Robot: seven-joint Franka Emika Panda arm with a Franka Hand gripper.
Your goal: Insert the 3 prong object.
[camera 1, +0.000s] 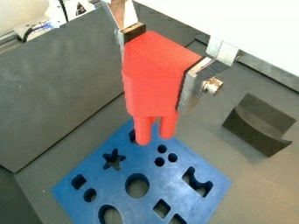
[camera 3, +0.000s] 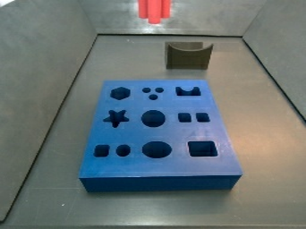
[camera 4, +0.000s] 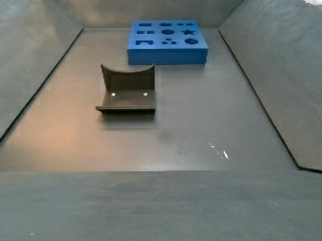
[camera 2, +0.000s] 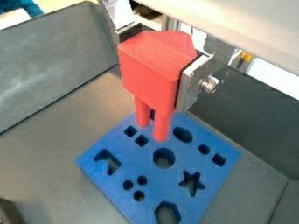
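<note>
My gripper (camera 1: 162,59) is shut on the 3 prong object (camera 1: 152,83), a bright red-pink block with round prongs pointing down; it shows in both wrist views (camera 2: 149,74). The silver fingers (camera 1: 194,86) clamp its two sides. It hangs above the blue board (camera 1: 93,175), whose cutouts face up. The prongs are clear of the board. The board's cutout of three small round holes (camera 3: 152,90) lies in the far row in a side view. In that side view only the prongs (camera 3: 155,9) show, at the top edge. In a side view the board (camera 4: 170,54) shows and the gripper is out of view.
The dark olive curved fixture (camera 3: 188,55) stands on the floor beyond the board, apart from it; it also shows in a wrist view (camera 1: 260,122) and a side view (camera 4: 127,89). Grey sloping walls (camera 3: 60,98) enclose the floor on all sides.
</note>
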